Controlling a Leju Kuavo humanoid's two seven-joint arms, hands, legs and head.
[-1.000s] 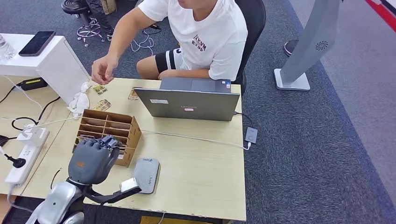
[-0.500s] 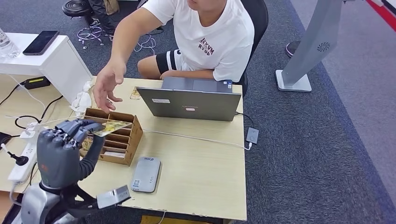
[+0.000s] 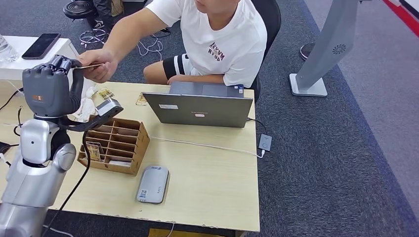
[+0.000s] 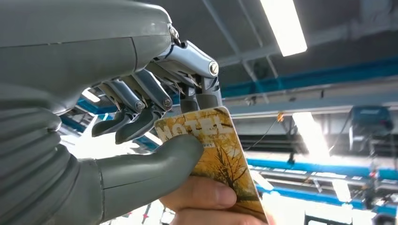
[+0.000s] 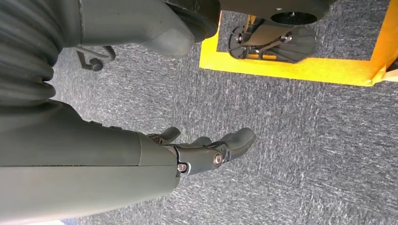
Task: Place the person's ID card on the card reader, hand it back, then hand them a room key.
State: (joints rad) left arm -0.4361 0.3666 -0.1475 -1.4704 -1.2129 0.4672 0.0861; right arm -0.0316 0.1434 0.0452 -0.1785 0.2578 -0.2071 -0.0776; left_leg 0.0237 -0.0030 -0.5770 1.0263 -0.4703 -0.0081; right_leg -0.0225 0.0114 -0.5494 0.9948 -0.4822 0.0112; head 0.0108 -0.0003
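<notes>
Yellow-printed room key (image 4: 220, 154) sits pinched between thumb and fingers of the left robot hand (image 3: 47, 91), raised at ten o'clock over the tabletop (image 3: 207, 173). The person's hand (image 3: 99, 65) already grips it; this looks like the final handover, so loosening comes next. The right robot hand (image 5: 206, 150) hangs empty, fingers loosely apart.

We see bare desk (image 3: 212, 182) right of the card reader (image 3: 152, 184), the wooden organizer (image 3: 116, 144) blocking our left side, the laptop (image 3: 200, 108) walling the far edge, a cable (image 3: 202, 144) crossing between.
</notes>
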